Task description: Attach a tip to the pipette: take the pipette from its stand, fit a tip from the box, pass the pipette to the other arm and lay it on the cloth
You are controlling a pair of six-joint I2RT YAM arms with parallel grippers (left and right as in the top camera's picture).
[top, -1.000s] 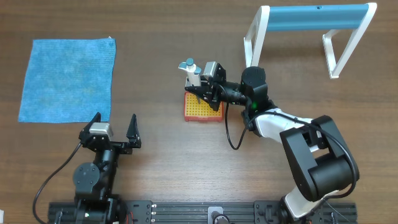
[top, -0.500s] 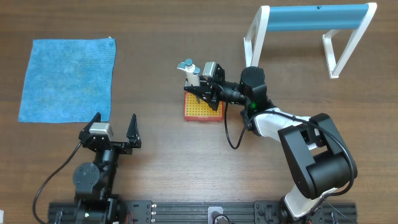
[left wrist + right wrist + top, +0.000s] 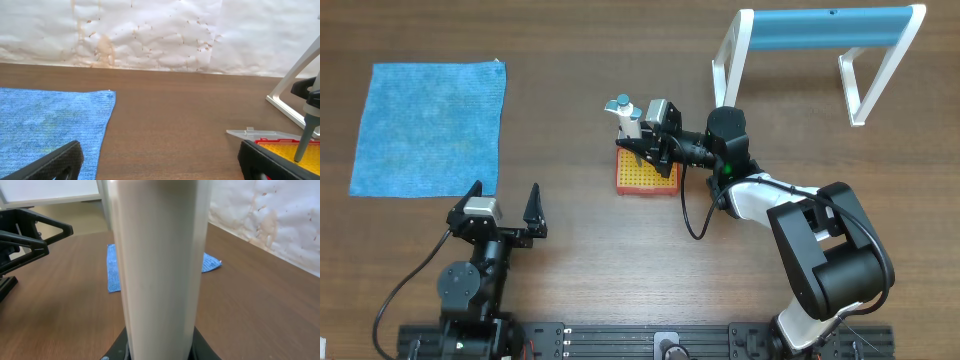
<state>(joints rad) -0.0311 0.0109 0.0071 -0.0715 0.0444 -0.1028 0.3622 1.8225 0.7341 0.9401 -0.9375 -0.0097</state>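
The white pipette [image 3: 625, 112] with a blue-grey cap stands upright over the orange tip box [image 3: 645, 178], and my right gripper [image 3: 647, 142] is shut on its body. In the right wrist view the pipette's pale barrel [image 3: 160, 265] rises close in front of the camera. The left wrist view shows the pipette's grey lower shaft [image 3: 306, 136] reaching down to the yellow tips of the box [image 3: 290, 148]. My left gripper [image 3: 505, 205] is open near the table's front left, holding nothing. The blue cloth [image 3: 428, 128] lies flat at the far left.
The white-and-blue pipette stand [image 3: 820, 40] is at the back right, with no pipette on it. The box's clear lid [image 3: 250, 133] lies open beside it. Bare brown table [image 3: 570, 250] stretches between the cloth and the tip box.
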